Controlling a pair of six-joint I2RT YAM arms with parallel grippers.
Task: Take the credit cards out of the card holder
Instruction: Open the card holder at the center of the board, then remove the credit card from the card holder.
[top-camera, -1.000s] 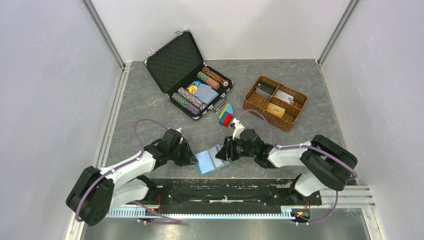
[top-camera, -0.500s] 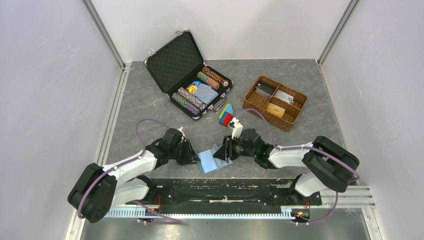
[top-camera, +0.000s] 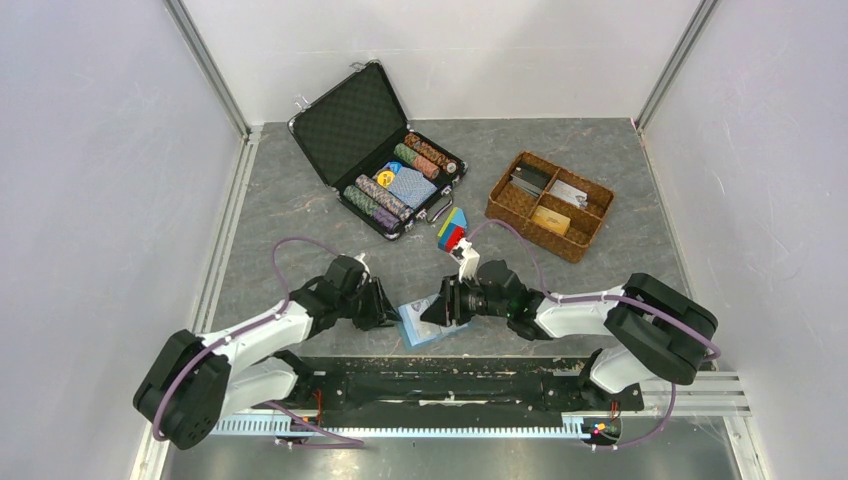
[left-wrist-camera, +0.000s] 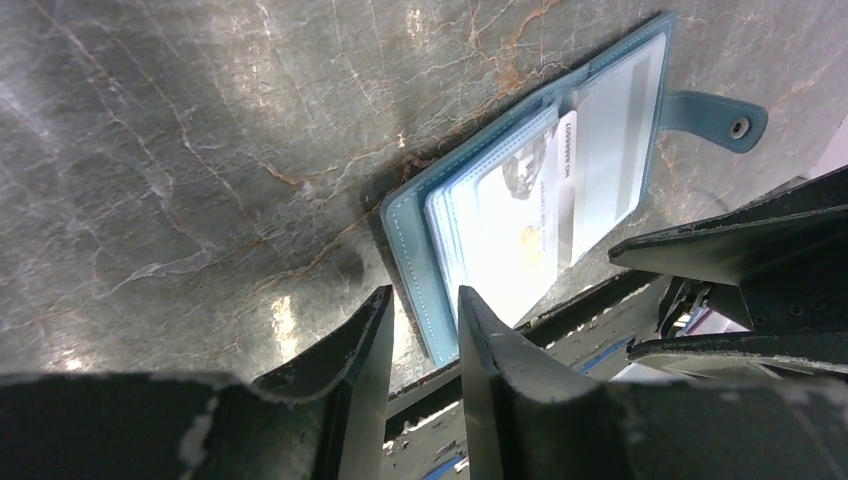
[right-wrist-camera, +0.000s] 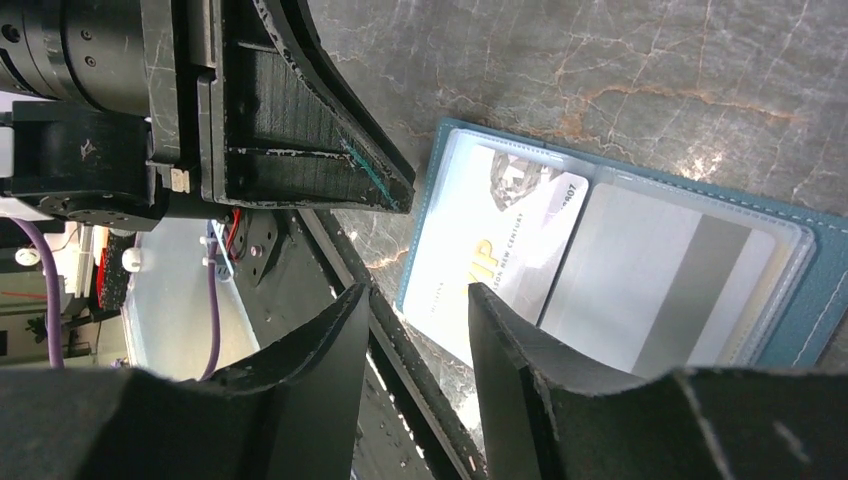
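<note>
The light-blue card holder (top-camera: 415, 326) lies open on the grey table near its front edge, between my two grippers. In the left wrist view the holder (left-wrist-camera: 415, 250) shows clear sleeves with a whitish card (left-wrist-camera: 505, 215) and a grey card (left-wrist-camera: 615, 130). My left gripper (left-wrist-camera: 424, 305) is open by a narrow gap, its tips at the holder's near corner, holding nothing. In the right wrist view a white card with yellow lettering (right-wrist-camera: 500, 245) sticks partly out of its sleeve beside a grey striped card (right-wrist-camera: 665, 280). My right gripper (right-wrist-camera: 415, 298) is open over that card's edge.
An open black chip case (top-camera: 385, 165) stands at the back. A brown wicker tray (top-camera: 505, 205) at the back right holds an orange-yellow flat piece (top-camera: 551, 220) and grey pieces. A coloured block stack (top-camera: 452, 232) is behind the right gripper. The black base rail (top-camera: 440, 375) runs close in front.
My right gripper has moved left over the holder, covering more of it. My left gripper has edged right to the holder's corner. The holder has shifted a little.
</note>
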